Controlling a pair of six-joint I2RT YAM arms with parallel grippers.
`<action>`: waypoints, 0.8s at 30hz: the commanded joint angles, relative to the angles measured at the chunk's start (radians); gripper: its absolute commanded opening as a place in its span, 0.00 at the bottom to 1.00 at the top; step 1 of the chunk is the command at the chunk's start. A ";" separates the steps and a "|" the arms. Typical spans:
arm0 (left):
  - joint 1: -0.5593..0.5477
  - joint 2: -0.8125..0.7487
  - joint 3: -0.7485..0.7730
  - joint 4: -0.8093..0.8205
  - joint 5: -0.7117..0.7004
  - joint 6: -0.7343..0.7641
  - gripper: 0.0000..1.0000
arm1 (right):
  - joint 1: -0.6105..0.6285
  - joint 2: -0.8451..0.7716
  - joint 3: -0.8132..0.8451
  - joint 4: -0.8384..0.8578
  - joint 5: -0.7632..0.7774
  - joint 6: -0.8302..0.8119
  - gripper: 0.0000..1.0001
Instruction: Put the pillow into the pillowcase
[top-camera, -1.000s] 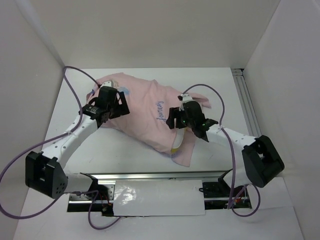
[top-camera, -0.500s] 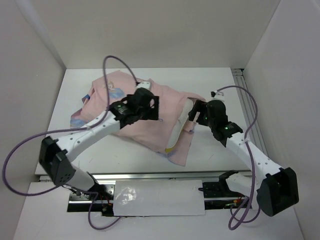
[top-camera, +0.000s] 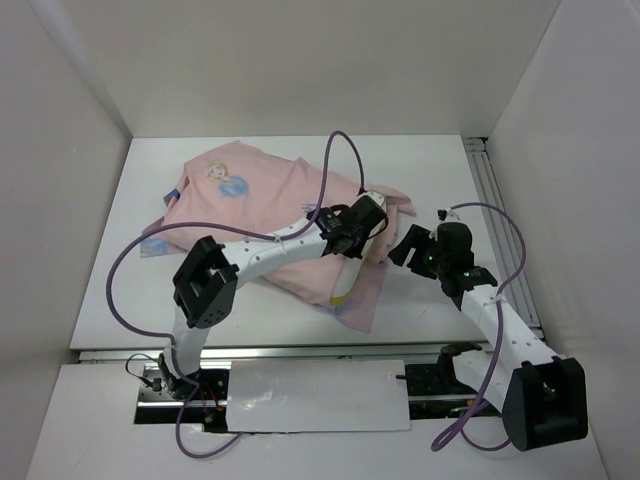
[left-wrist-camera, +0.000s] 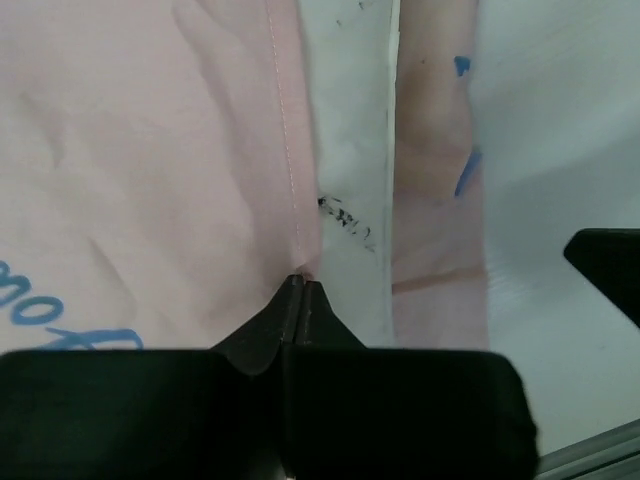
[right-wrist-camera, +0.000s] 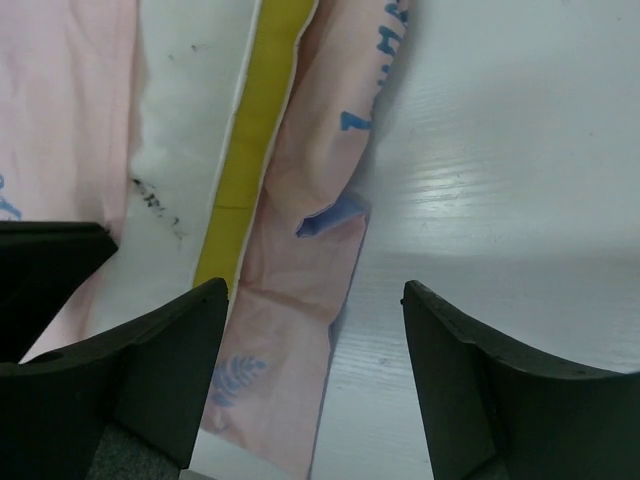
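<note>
The pale pink pillowcase (top-camera: 250, 200) lies over the pillow, whose white end and yellow strip (top-camera: 347, 280) stick out at the case's open right end. My left gripper (top-camera: 352, 240) reaches across the case to that opening. In the left wrist view its jaws (left-wrist-camera: 301, 284) are shut, with the hem of the pillowcase's upper layer (left-wrist-camera: 290, 180) at their tips beside the bare white pillow (left-wrist-camera: 350, 150). My right gripper (top-camera: 402, 244) hovers just right of the opening. It is open (right-wrist-camera: 312, 290) over the pillowcase's lower flap (right-wrist-camera: 290, 290), next to the yellow strip (right-wrist-camera: 250, 130).
White walls enclose the table on three sides. An aluminium rail (top-camera: 497, 220) runs along the right edge and another (top-camera: 300, 352) along the front by the arm bases. Purple cables (top-camera: 335, 165) loop above both arms. One right finger (left-wrist-camera: 610, 265) shows in the left wrist view.
My left arm swung right across the pillowcase to its open end, and its jaws closed there. My right gripper drew back a little to the right and stays open.
</note>
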 joint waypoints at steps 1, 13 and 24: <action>0.007 0.009 0.076 -0.056 -0.014 -0.012 0.00 | -0.023 -0.020 -0.022 0.054 -0.116 -0.031 0.77; -0.002 -0.140 -0.005 0.065 -0.043 0.056 0.00 | 0.057 0.062 -0.083 0.289 -0.277 -0.030 0.79; -0.020 -0.068 -0.019 0.000 -0.041 0.112 1.00 | 0.034 0.082 -0.083 0.231 -0.225 -0.018 0.81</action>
